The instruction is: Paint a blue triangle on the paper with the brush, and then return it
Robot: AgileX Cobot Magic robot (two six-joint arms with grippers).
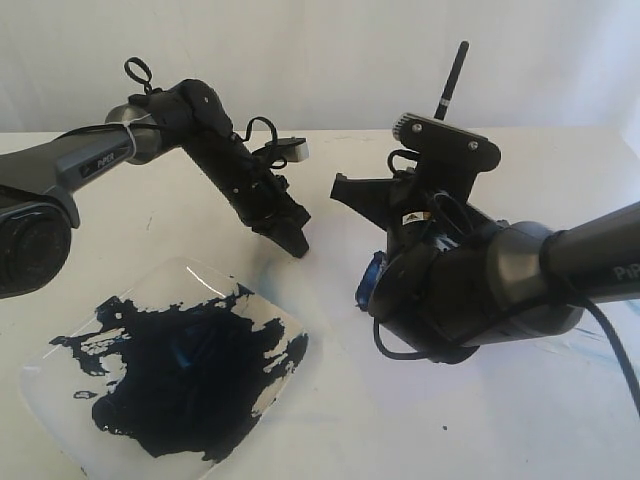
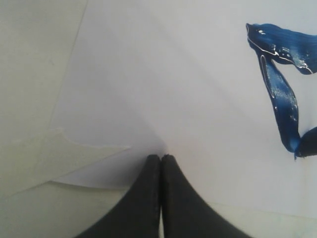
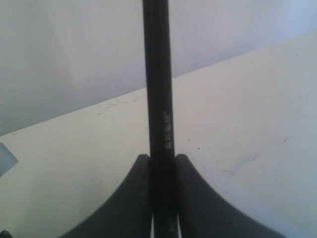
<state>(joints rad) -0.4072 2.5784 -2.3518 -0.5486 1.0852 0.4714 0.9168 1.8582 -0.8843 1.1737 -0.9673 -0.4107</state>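
My right gripper (image 3: 162, 158) is shut on the black handle of the brush (image 3: 158, 89). In the exterior view the handle (image 1: 455, 75) pokes up above that gripper (image 1: 438, 122); the bristle end is hidden under the arm. Thick blue strokes of the blue triangle (image 2: 282, 84) lie on the paper (image 2: 188, 74), with a pointed corner and a bare centre. A bit of blue (image 1: 372, 278) shows beside the right arm. My left gripper (image 2: 161, 157) is shut and empty, its tips low over the paper's corner, left of the strokes; it also shows in the exterior view (image 1: 293, 240).
A clear square plate (image 1: 50, 365) holding a big dark navy paint puddle (image 1: 180, 375) sits at the front left of the cream table (image 2: 29, 59). The right arm's bulk (image 1: 480, 290) covers much of the paper area. A white wall (image 1: 320, 50) stands behind the table.
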